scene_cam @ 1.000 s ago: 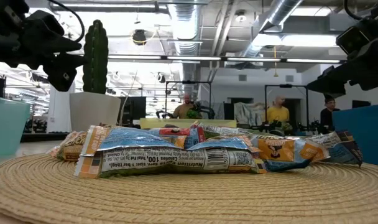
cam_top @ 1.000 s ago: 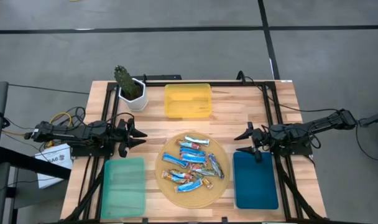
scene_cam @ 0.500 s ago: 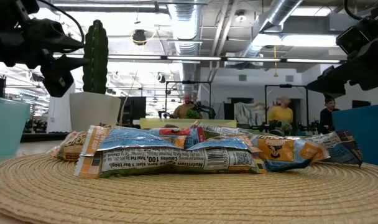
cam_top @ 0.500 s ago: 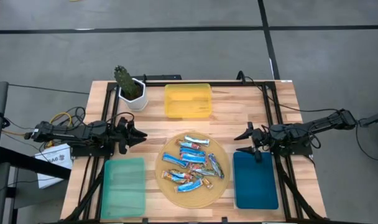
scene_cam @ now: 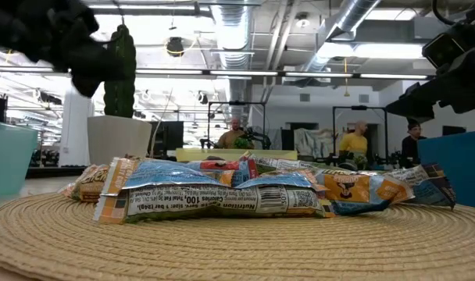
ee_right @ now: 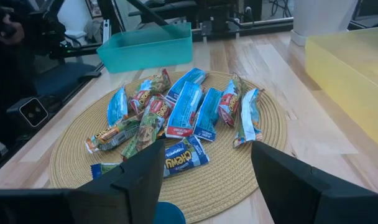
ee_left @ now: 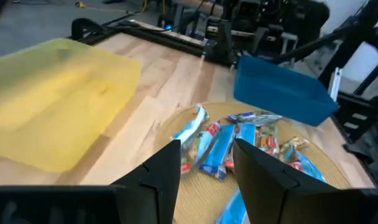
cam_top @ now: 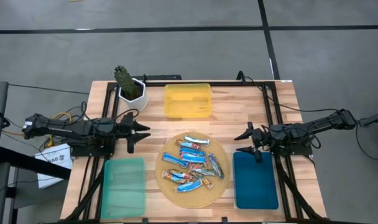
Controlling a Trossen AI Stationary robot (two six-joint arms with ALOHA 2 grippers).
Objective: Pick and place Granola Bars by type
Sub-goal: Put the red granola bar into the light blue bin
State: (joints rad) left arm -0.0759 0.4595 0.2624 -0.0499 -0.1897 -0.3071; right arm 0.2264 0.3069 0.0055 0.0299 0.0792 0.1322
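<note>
Granola Bars [cam_top: 193, 164] piled on woven mat [cam_top: 166, 188] between coloured trays.

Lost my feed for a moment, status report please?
Left claw open, empty, beside mat. Right claw open, empty, over blue tray. Granola bars all piled on woven mat. Nothing blocking.

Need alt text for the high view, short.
Overhead: a pile of granola bars sits on a round woven mat between yellow, green and blue trays. The open left gripper and open right gripper flank it, both empty.
</note>
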